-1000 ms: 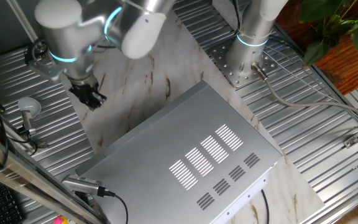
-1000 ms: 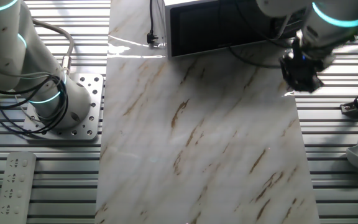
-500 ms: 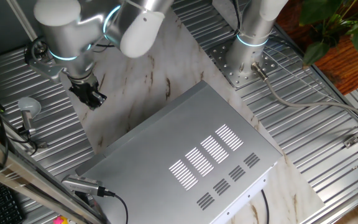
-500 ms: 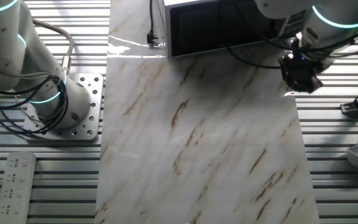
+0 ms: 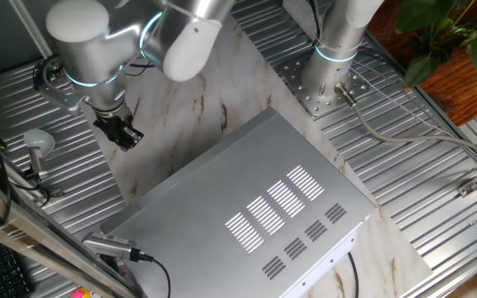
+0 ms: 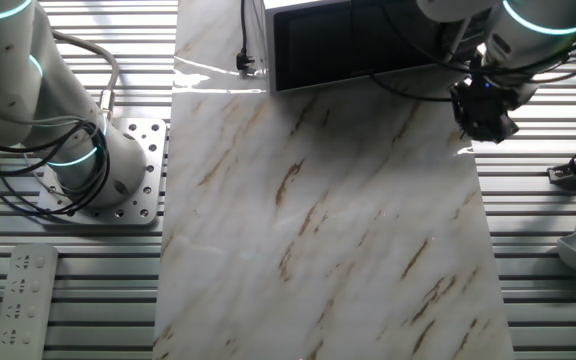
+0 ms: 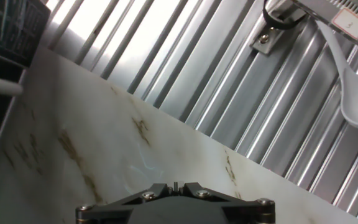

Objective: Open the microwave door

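The microwave (image 5: 255, 199) is a big silver box with vent slots on top, standing on the marble slab (image 6: 318, 220). Its black microwave door (image 6: 338, 40) lies flat against the front, facing the slab. My gripper (image 5: 127, 137) hangs low over the slab's edge, just off the door's front corner and apart from it. In the other fixed view the gripper (image 6: 487, 128) sits a little below and right of the door. In the hand view the gripper (image 7: 174, 185) has its fingers met, with nothing between them, and a dark front face (image 7: 2, 37) shows at the left edge.
A second arm's base (image 6: 98, 170) is bolted to the ribbed table left of the slab. A white ladle (image 7: 353, 106) and a clamp lie on the ribs to the gripper's side. A power strip (image 6: 23, 295) lies near the front left, and a cable plug (image 6: 246, 62) sits beside the microwave.
The gripper has crept a short way toward the microwave's front corner. The door and everything else have stayed put.
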`<state>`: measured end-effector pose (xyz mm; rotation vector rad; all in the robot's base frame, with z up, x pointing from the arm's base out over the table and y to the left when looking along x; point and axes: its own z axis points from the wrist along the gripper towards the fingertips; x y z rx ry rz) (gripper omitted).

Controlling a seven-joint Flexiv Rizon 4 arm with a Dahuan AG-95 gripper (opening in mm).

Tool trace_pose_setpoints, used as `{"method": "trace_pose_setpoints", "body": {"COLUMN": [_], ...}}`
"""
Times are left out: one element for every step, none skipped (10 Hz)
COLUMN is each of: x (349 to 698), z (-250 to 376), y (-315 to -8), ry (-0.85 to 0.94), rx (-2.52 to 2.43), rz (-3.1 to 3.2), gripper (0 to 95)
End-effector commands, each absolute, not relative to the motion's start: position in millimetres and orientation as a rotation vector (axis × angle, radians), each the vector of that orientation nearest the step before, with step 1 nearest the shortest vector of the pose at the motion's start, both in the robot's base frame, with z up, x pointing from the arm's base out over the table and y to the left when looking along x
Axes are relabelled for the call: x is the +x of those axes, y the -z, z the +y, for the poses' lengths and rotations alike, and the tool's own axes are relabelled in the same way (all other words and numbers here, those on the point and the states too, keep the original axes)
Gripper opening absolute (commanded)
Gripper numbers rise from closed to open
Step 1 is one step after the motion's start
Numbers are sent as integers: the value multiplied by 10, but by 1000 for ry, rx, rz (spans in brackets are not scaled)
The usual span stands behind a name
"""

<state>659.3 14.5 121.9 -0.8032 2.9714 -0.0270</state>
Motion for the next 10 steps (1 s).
{"method": "trace_pose_setpoints", "body": {"x": [6601,6601,6584,6569,6553,6546,6544,6543,6551,6564], "z": [273,335,468,556,681,734,739,724,609,460], "y": [-1238,-1246,-1255,-1257,-1254,-1250,-1252,-1257,-1254,-1230], "ry": [51,48,42,44,43,43,40,40,35,3], "rx": [-728,-709,-657,-623,-563,-544,-539,-537,-554,-583], "rz": [2997,3002,3018,3025,3036,3037,3038,3040,3039,3027], "gripper": [0,0,190,190,190,190,190,0,0,0]}}
